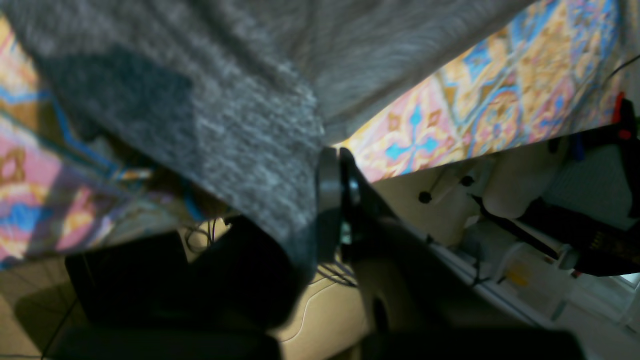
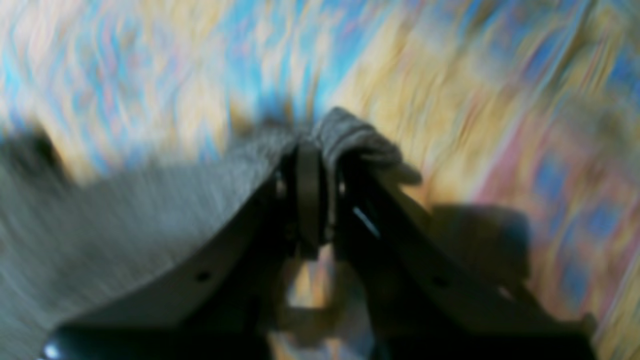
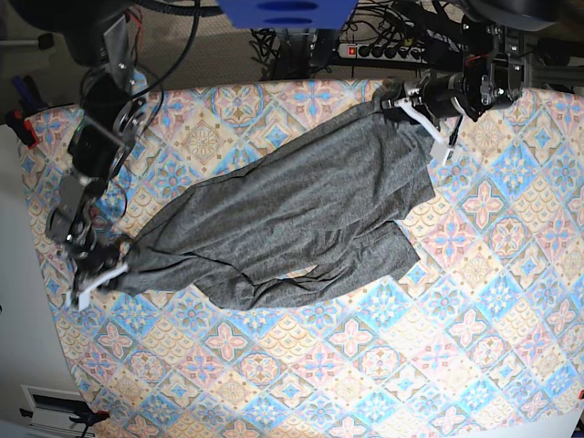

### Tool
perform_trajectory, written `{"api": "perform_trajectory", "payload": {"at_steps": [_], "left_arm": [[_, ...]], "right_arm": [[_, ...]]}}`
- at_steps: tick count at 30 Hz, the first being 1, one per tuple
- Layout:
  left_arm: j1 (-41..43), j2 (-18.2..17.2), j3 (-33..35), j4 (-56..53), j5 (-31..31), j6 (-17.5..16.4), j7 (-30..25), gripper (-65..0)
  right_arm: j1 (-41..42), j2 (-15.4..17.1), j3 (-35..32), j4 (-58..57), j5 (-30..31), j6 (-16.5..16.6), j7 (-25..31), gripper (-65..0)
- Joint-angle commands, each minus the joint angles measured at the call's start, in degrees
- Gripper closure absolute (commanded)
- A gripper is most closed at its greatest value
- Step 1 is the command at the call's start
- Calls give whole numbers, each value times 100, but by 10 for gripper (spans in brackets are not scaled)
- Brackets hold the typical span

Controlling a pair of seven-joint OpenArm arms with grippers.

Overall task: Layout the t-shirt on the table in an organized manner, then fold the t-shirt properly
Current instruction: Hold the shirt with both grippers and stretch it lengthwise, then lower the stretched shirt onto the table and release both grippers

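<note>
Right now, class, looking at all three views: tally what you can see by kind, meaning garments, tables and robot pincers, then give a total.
Garments: 1, the t-shirt, dark grey.
Tables: 1, the table under a patterned cloth.
Pincers: 2, the left pincer and the right pincer, each shut on the t-shirt.
Total: 4

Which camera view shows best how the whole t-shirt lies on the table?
The base view: the t-shirt shows whole, stretched diagonally across the table between both grippers. The left wrist view shows only a broad stretch of grey fabric running up from the fingers. The right wrist view is blurred, showing one bunched corner.
</note>
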Motion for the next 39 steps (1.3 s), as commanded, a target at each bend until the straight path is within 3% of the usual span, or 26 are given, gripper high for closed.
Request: {"api": "perform_trajectory", "payload": {"at_steps": [1,5,9,15,19,23,28,33,39], "left_arm": [[4,-54,-27,98,-83,-13,-19,0],[127,-54,-27,98,-83,-13,-46,0],[162,-54,-36,98,-83,-13,-19,0],[162,-89,-53,98,-83,-13,-19,0],[162,-247,-45,98,5,-13,-19,0],[162,-388,-27,98,577,-13,-10,0],[118,-388,-27,98,1306,-48,157,0],[118,-388,-18,98,1816,-57,253,0],[92,-379,140,98,2476,-66,218,0]], "right_arm": [[228,156,-6,-101,98,-20,167,0],[395,297,11,-769,107,-459,616,0],[606,367,495,-1112,98,-1004,730,0],[588,367,653,-1129,72,-1022,721,0],[588,543,653,-1129,98,-1031,721,0],[562,570,715,-1129,107,-1031,721,0],[359,684,1436,-1121,72,-1031,669,0],[-19,772,1893,-945,98,-1031,115,0],[-564,737,2491,-39,98,-1031,-175,0]]}}
